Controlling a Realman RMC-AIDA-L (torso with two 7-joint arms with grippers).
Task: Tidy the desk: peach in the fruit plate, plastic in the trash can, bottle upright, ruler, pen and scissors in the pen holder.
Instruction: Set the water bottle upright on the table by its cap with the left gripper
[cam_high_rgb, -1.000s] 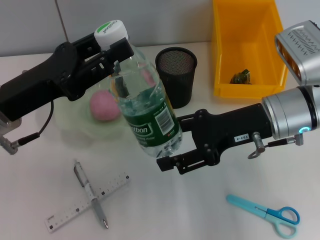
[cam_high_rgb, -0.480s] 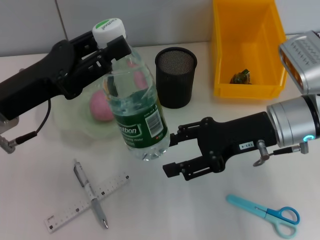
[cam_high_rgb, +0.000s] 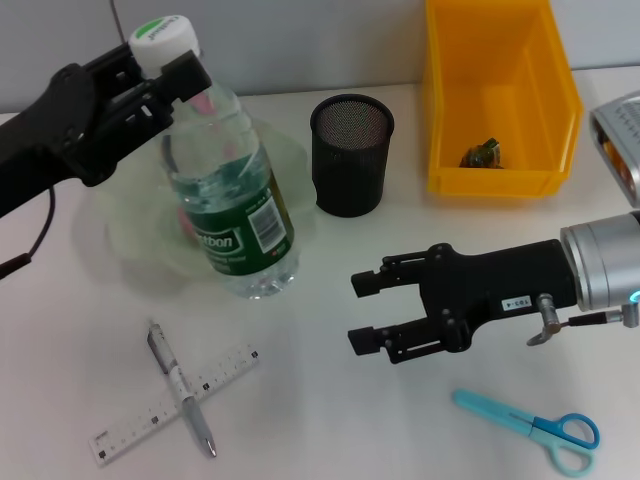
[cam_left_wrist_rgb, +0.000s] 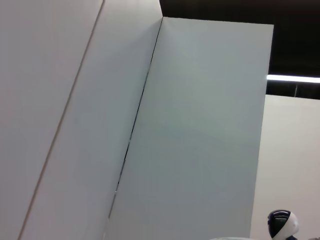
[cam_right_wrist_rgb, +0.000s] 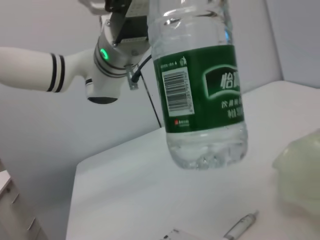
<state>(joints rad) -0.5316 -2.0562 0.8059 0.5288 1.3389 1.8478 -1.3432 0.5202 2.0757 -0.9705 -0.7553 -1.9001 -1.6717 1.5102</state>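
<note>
The left hand (cam_high_rgb: 170, 70) pinches the bottle (cam_high_rgb: 225, 205) at its neck, just under the white cap (cam_high_rgb: 163, 42). The bottle hangs nearly upright, tilted a little, in front of the fruit plate (cam_high_rgb: 125, 250); the right wrist view shows its base clear of the counter (cam_high_rgb: 320, 420). Through the clear plastic only a pink trace of the peach (cam_high_rgb: 203, 98) shows, in the plate behind the bottle.

The right hand (cam_high_rgb: 368, 311) is beside the bottle on the side away from the plate, apart from it, its fingers (cam_high_rgb: 372, 283) spread and holding nothing.

The pen holder (cam_high_rgb: 351, 155) stands upright just beside the plate's rim, behind the right hand. The trash can (cam_high_rgb: 497, 100) is on the holder's far side from the plate, with a small greenish scrap (cam_high_rgb: 481, 153) inside it.

Nearer the robot than the plate, the pen (cam_high_rgb: 180, 388) lies crossed over the ruler (cam_high_rgb: 175, 404). The scissors (cam_high_rgb: 530, 429) lie flat on the counter well away from the plate, in front of the right arm.
</note>
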